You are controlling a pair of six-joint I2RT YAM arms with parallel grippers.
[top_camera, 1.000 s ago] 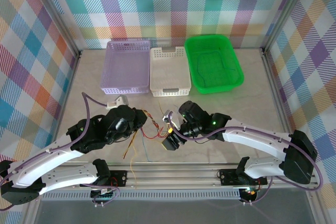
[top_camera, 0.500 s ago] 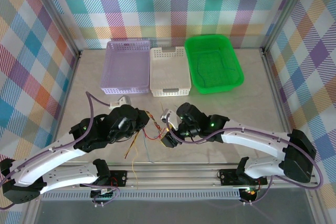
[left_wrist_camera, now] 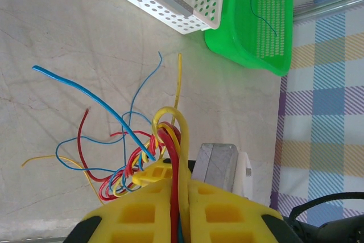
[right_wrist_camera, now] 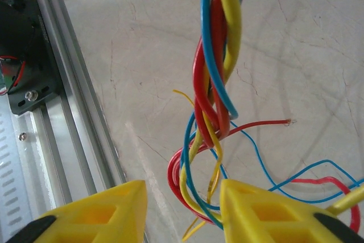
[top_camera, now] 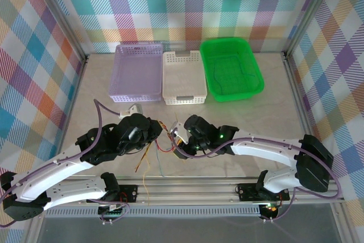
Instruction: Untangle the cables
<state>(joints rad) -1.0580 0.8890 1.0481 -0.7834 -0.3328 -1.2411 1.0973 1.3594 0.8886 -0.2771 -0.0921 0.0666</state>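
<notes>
Marble tabletop: left gripper clamps the cables; right gripper, jaws apart beside them, may pinch several strands, tightening knots.

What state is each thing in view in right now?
cables: twisted into one bundle, loose ends splayed
left gripper: shut on cables
right gripper: open, fingers astride the bundle's lower loops
green basket: holds one blue wire
purple basket: nothing visible inside
white basket: nothing visible inside

The left arm and right arm are showing white shells, black joints, purple-grey cables running along them, and yellow fingers
</notes>
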